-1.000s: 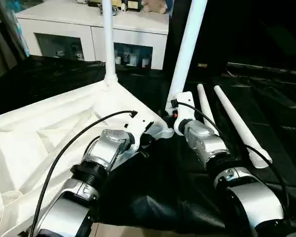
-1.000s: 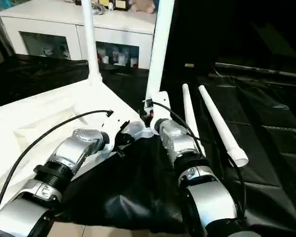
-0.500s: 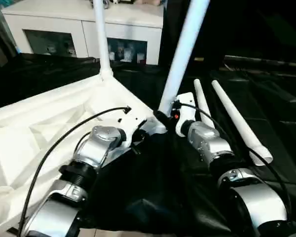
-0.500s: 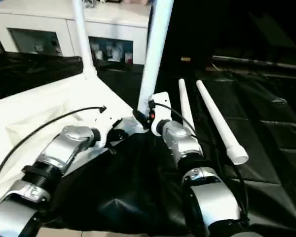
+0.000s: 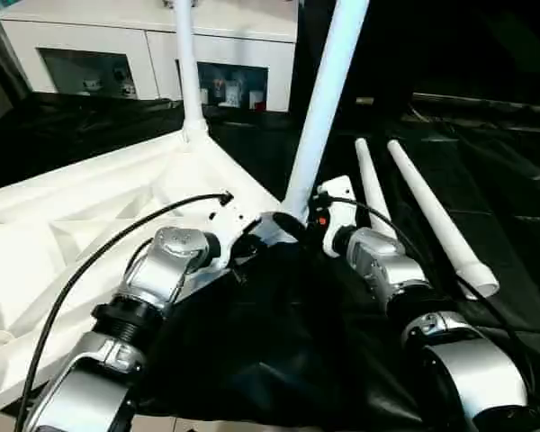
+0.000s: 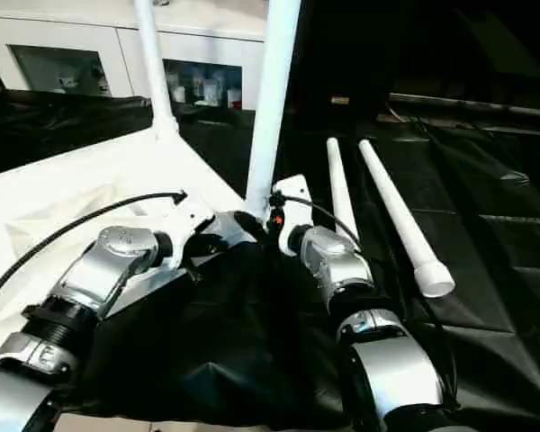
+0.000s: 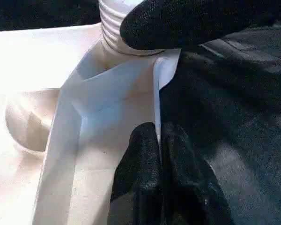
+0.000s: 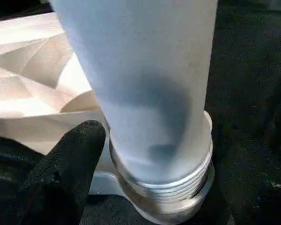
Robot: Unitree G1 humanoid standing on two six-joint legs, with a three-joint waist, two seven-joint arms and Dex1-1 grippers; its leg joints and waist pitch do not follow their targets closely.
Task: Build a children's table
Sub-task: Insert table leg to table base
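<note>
The children's table top (image 5: 72, 225) lies upside down at the left, ribbed underside up. One white leg (image 5: 186, 63) stands in its far corner. A second leg (image 5: 322, 108) rises from the near corner, its threaded base (image 8: 164, 187) at the socket. My left gripper (image 7: 158, 133) is shut on the thin rim of the top just beside that corner. My right gripper (image 5: 292, 220) is at the second leg's base, open. One of its black fingers (image 8: 70, 164) stands beside the threaded collar.
Two loose white legs (image 5: 371, 184) (image 5: 432, 216) lie side by side on the black cloth (image 5: 279, 342) to the right of my right arm. A white cabinet (image 5: 153, 54) with glass-fronted compartments stands at the back.
My right gripper's jaws have spread wider around the near leg's base. My left gripper keeps its pinch on the rim. The head camera has shifted a little.
</note>
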